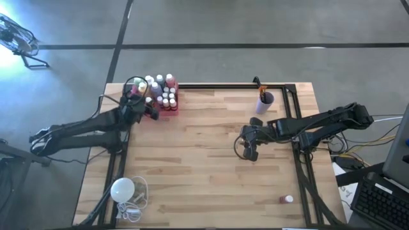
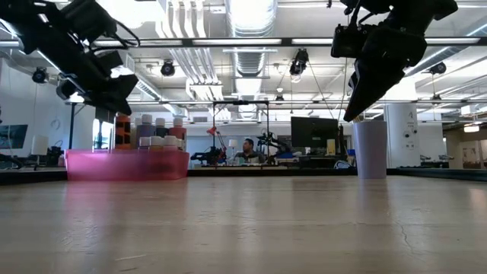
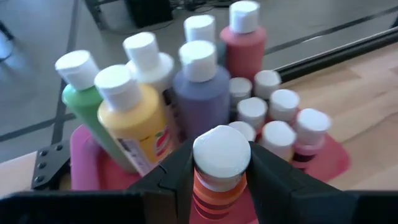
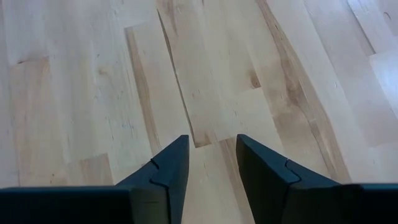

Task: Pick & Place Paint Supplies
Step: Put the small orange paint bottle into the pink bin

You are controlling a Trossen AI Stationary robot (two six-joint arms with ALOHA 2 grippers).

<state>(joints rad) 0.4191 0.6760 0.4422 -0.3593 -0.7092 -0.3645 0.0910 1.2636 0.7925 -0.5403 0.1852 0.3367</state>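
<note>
Left gripper [image 3: 221, 180] clamps orange bottle [image 3: 217, 186] over crowded pink tray [image 3: 84, 158]; lowering risks toppling neighbours. Right gripper [image 4: 211, 165], 3 o'clock, part-open, empty.

A white round bulb [image 1: 122, 189] with a coiled cord [image 1: 135, 206] lies on the wooden tabletop [image 1: 204, 153] near its 7 o'clock corner; a keyboard [image 1: 382, 204] sits off the tabletop at 4 o'clock; a fan [image 1: 16, 37] stands on the grey floor [image 1: 255, 22] at 10 o'clock; in the low view, a person [image 2: 247, 150] sits beside a dark monitor [image 2: 313, 133] far behind.
</note>
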